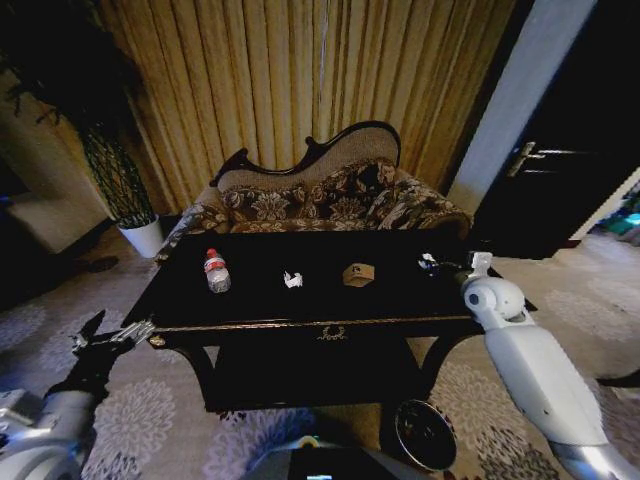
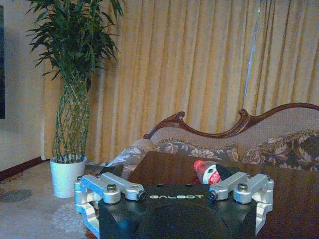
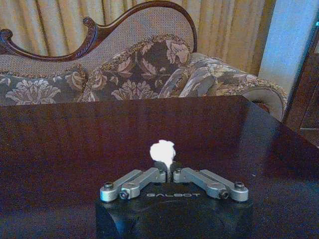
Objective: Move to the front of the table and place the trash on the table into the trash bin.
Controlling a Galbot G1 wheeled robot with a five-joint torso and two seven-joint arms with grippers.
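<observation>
In the head view the black glossy table (image 1: 330,300) fills the middle of the frame, its gold-trimmed front edge running across just below centre, with the patterned sofa (image 1: 320,195) behind it and tan curtains (image 1: 300,80) above. On the tabletop the trash lies in a loose row: a clear bottle with a red label (image 1: 216,271) at centre left, a white paper ball (image 1: 293,279) near the middle, and a tan scrap (image 1: 358,274) just right of it. Farther right, a whitish bit (image 1: 429,263) sits at the tip of the right gripper (image 1: 432,264), whose white arm rises from the lower right corner over the table's right end. In the right wrist view that gripper (image 3: 169,167) has its fingers drawn together on the small white wad (image 3: 163,151), pinching it just above the dark tabletop (image 3: 75,149). The left gripper (image 1: 100,335) hangs at the lower left of the head view, off the table's left front corner and above the patterned carpet (image 1: 150,410); in the left wrist view its fingers (image 2: 115,186) are spread wide, holding nothing, with the bottle (image 2: 208,173) lying on the table beyond them and a potted plant (image 2: 70,99) at the left. The dark reddish-brown trash bin (image 1: 424,433) stands on the floor at the lower right of centre, below the table's front edge and beside the right arm.
</observation>
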